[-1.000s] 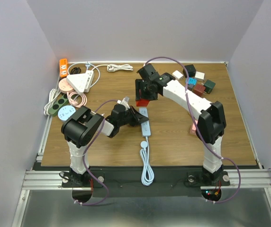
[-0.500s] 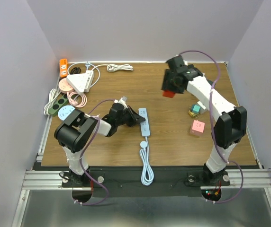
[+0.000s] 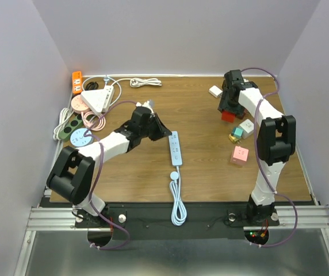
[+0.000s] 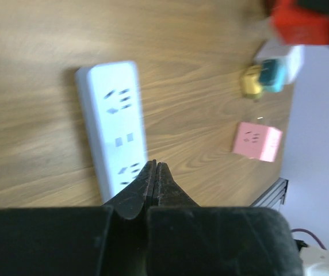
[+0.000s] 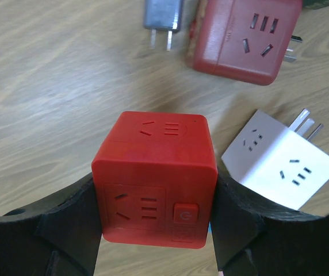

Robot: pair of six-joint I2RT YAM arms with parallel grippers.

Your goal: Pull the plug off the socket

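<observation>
Top view: white rectangular plastic power strip (image 3: 175,148) lying mid-worktop (image 3: 205,172), nothing plugged in; right gripper (image 3: 228,112) hovering far right, well apart from strip.

Left wrist: left gripper (image 4: 155,172) clenching on nothing near strip; visible sockets showing vacant.

Right wrist: gripper grasping red plastic cube plug (image 5: 155,178) above white cube adapter (image 5: 279,158). Extraction judged done; set-down remaining.

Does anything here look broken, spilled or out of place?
Nothing looks broken or spilled. One untidy bit: the white cube adapter and the dark red adapter lie tipped over, prongs pointing sideways, near the red cube in the right gripper.
</observation>
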